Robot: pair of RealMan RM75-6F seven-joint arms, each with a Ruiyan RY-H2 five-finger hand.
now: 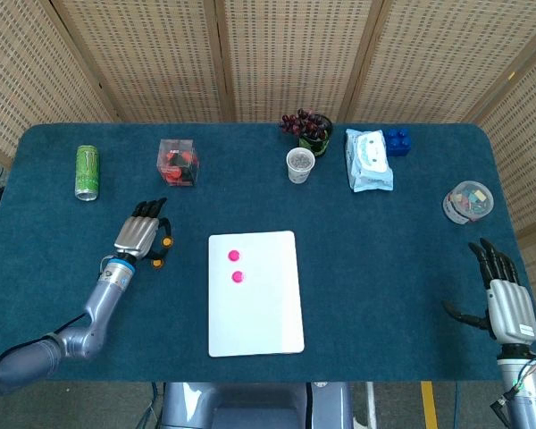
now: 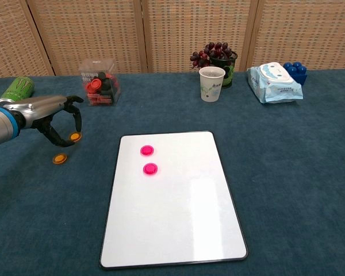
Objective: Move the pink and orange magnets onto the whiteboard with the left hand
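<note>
Presently one orange magnet [image 2: 75,136] is pinched in the left hand [image 2: 56,115], lifted off the table [image 2: 287,149]. A second orange magnet [image 2: 59,158] is seen at 9 o'clock of the whiteboard [image 2: 178,218], which carries two pink magnets [image 2: 147,150]. The right hand [image 1: 505,299] is rested with fingers spread, holding nothing.

Left arm [image 2: 3,118]: cut off by chest view's left edge.
Right hand [image 1: 505,299]: head view only; wrist leaves the lower edge.
Orange magnets [image 1: 164,241]: both visible at left hand [image 1: 141,235] from above.
Small lidded tub [image 1: 469,202]: contents too small, possibly coloured pieces.

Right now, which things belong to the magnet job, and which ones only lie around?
Job: left robot hand, pinching one orange magnet; second orange magnet; two pink magnets; whiteboard.
Lying about: green can, magnet box, paper cup, grapes, wipes.
</note>
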